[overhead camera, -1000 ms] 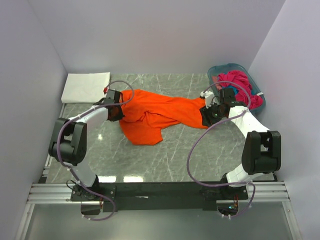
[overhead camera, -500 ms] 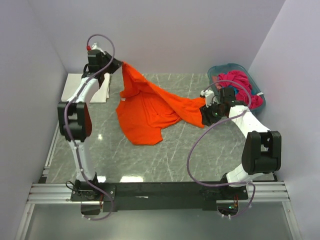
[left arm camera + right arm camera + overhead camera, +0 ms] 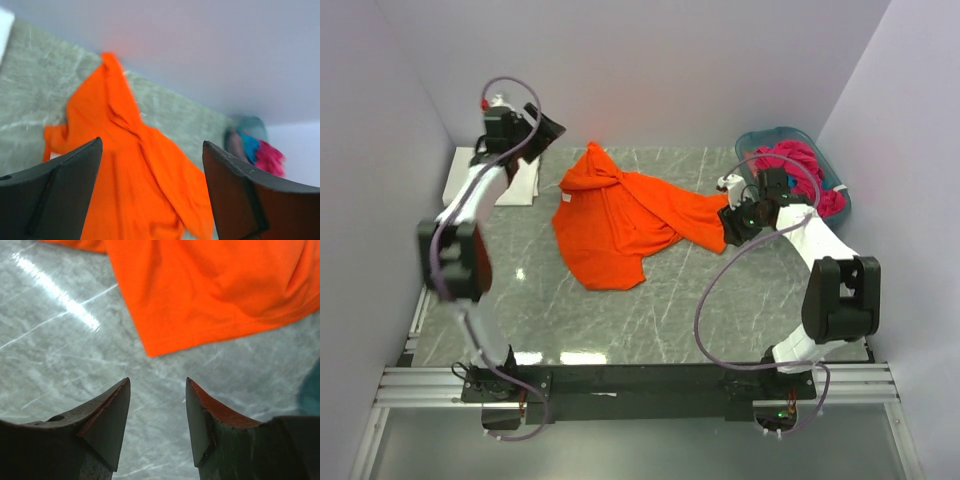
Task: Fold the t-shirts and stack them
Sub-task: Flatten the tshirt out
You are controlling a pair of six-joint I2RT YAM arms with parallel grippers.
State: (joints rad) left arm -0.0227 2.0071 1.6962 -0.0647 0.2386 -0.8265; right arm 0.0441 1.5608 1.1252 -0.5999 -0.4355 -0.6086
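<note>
The bright orange t-shirt (image 3: 620, 215) lies crumpled on the marble table, its back-left corner bunched up in a peak. My left gripper (image 3: 550, 128) hangs high at the back left, open and apart from the cloth. In the left wrist view its gripper (image 3: 151, 144) has wide jaws, with the orange t-shirt (image 3: 125, 170) far below. My right gripper (image 3: 727, 226) sits at the shirt's right end. In the right wrist view the gripper (image 3: 157, 381) is open over bare marble, just short of the orange hem (image 3: 210, 290). A folded white t-shirt (image 3: 468, 180) lies back left.
A teal basket (image 3: 767, 137) at the back right holds magenta (image 3: 798, 165) and blue cloth. White walls close in the back and both sides. The left arm (image 3: 470, 200) crosses over the white shirt. The table's near half (image 3: 650, 320) is bare marble.
My left gripper lifted the orange shirt's corner up and back, then opened and let it go. The corner has dropped towards the table. The right arm barely moved.
</note>
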